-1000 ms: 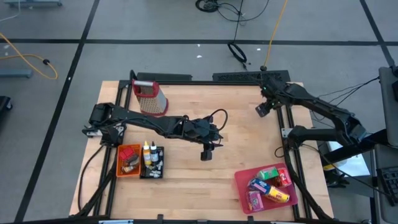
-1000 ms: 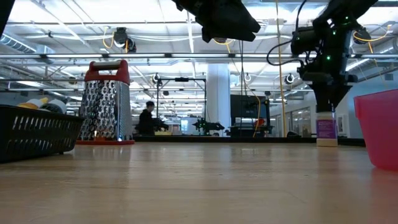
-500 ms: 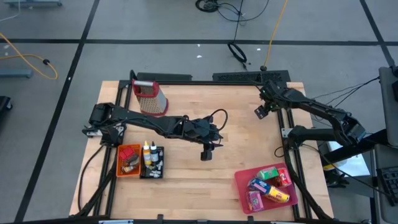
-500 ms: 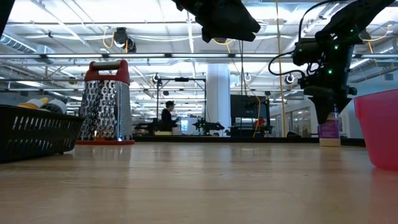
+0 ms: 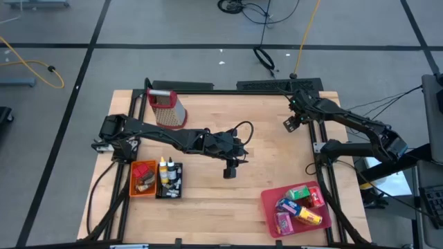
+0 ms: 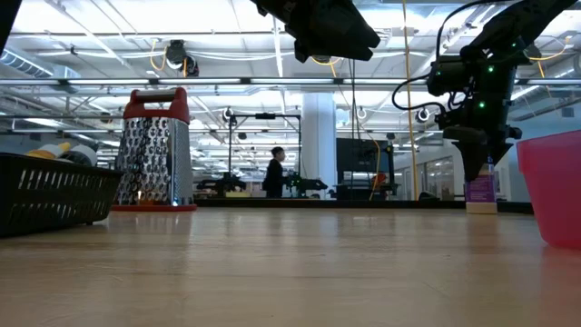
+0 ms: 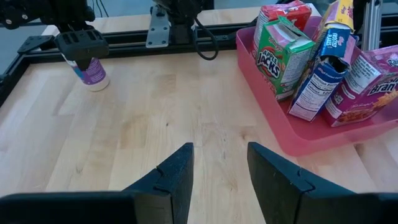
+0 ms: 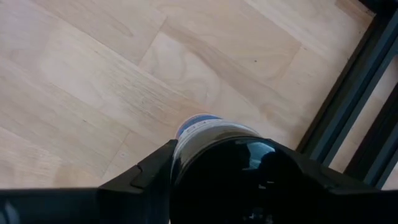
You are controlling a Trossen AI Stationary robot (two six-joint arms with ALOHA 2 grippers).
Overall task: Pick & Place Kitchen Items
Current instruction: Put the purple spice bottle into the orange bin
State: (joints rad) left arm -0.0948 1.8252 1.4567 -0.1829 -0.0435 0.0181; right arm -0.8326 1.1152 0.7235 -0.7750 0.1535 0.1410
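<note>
A little white bottle (image 7: pixel 93 73) with a purple label stands upright at the table's far right, near the black frame rail. My right gripper (image 7: pixel 79 45) is down over its top, as the low view shows of the gripper (image 6: pixel 479 163) and the bottle (image 6: pixel 479 193). My left gripper (image 7: pixel 221 152) hangs open over the middle of the table (image 5: pixel 239 146), with nothing between its fingers. Several cartons (image 7: pixel 283 53) stand in a pink bin (image 5: pixel 271 207) at the near right. My right gripper has the bottle's upper end (image 8: pixel 199 124) between its two fingers, one on either side. The fingers (image 8: pixel 152 171) come from above, slanting steeply down. The bottle stands upright with its base on the table.
A red-topped metal grater (image 5: pixel 165 109) stands at the far left. An orange tray and a black basket (image 5: pixel 169 180) with small bottles sit at the near left. A black frame rail (image 8: pixel 348 106) runs close beside the bottle. Bare wood lies between the two arms.
My right gripper has sunk down over the bottle's top, which showed bare a second ago, and has since kept still. The bottle has stayed where it stood.
</note>
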